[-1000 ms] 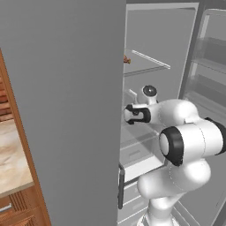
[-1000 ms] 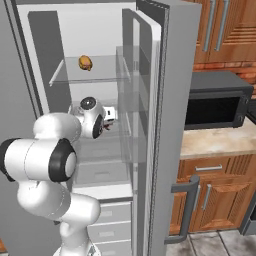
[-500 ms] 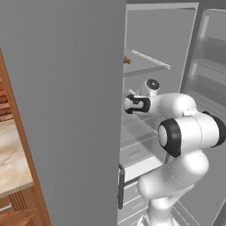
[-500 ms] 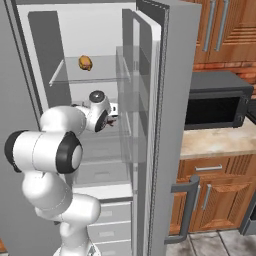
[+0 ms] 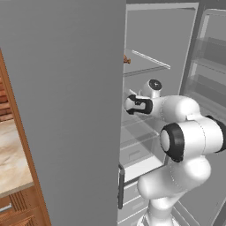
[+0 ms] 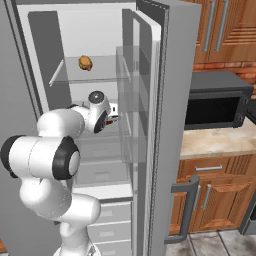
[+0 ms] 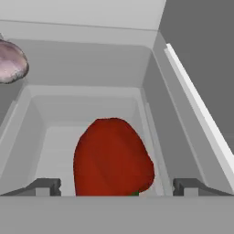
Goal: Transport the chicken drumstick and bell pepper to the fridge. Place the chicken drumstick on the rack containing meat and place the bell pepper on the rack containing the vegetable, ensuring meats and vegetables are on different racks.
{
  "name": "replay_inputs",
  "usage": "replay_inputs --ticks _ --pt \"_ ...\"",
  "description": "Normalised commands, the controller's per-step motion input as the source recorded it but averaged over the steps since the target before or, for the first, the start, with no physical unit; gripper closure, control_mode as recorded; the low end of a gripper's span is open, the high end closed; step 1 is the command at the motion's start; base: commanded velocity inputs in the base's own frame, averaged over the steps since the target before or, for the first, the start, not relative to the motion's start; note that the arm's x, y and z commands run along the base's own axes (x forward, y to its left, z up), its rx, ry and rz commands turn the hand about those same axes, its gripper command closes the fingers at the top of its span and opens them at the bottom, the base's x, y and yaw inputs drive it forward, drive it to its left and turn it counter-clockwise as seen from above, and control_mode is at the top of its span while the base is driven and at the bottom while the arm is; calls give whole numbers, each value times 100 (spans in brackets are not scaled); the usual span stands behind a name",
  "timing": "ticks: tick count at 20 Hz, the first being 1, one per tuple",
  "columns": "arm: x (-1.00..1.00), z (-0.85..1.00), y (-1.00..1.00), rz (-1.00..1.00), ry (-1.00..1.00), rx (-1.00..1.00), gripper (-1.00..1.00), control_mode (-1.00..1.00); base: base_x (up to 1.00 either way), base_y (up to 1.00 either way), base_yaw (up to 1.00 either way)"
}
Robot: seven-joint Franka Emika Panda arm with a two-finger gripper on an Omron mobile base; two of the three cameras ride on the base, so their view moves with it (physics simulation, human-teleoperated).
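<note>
The gripper is reaching into the fridge, its fingertips spread wide on either side of the bell pepper, which is lying between them; whether they are touching it cannot be told. A pale rounded item is sitting beyond, at upper left. A brown item is resting on the upper shelf.
</note>
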Motion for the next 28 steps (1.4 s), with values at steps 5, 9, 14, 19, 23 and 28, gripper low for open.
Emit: replay_inputs --ticks 5,9,14,19,23,28 --pt "-74 52 3 0 -18 -1 -100 -100 0 0 0" --pt "-89 67 19 0 -7 -1 -100 -100 0 0 0" --pt "-95 85 3 -1 0 0 -100 -100 0 0 0" --pt "-100 70 2 0 0 0 -100 -100 0 0 0" --pt "-93 39 4 -2 7 0 -100 -100 0 0 0" --pt "-100 31 3 0 2 0 -100 -100 0 0 0"
